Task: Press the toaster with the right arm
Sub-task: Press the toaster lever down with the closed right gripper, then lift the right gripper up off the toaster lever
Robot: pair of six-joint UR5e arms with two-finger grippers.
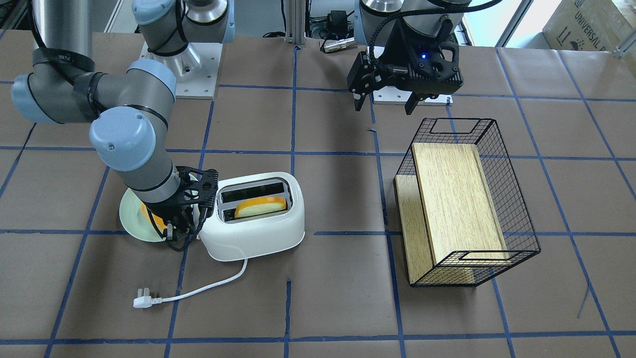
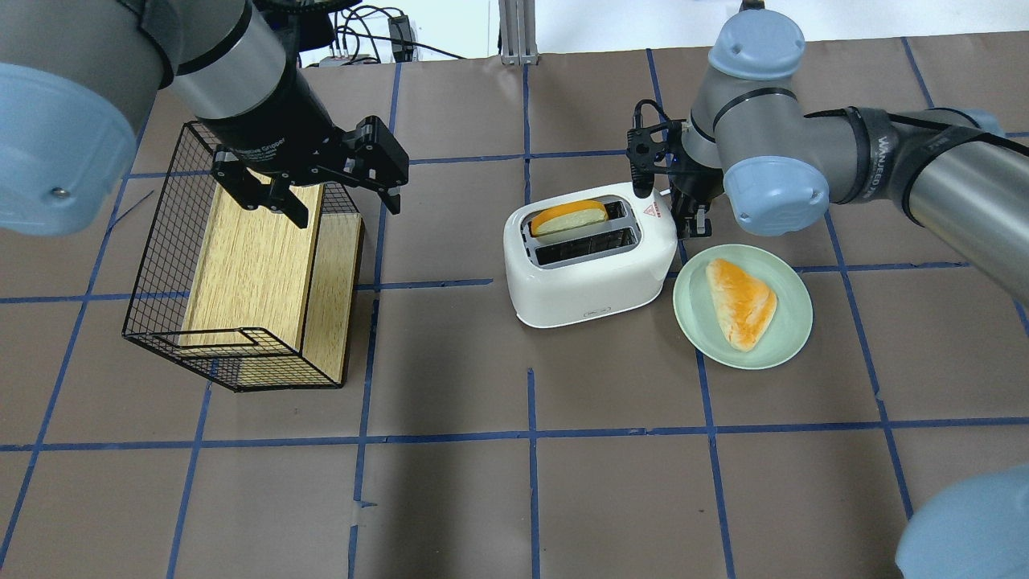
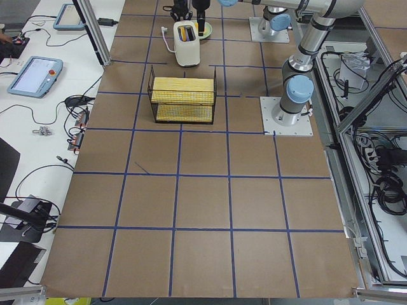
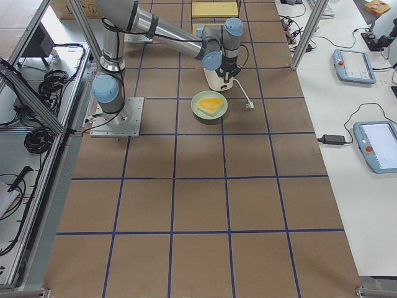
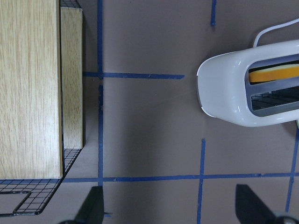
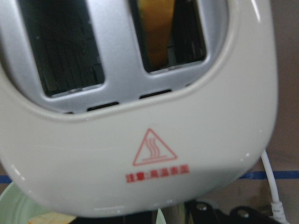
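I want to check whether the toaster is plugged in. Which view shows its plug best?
Exterior front-facing: the plug lies loose on the table, cord running to the toaster. Exterior right and left show it tiny; both wrist views catch only cord; the others miss it.

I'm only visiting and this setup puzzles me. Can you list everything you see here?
toaster: 1, white, robot's right half
slice in the toaster: 1, orange-edged, slot farther from the robot
plate: 1, pale green, beside the toaster
slice on the plate: 1, orange
cord: 1, white, plug lying loose on the table
basket: 1, black wire, robot's left half
wooden panel: light, inside the basket
table: 1, brown, blue tape lines
left arm, left hand: grey; black, open, above the basket
right arm, right hand: grey; black, at the toaster's end
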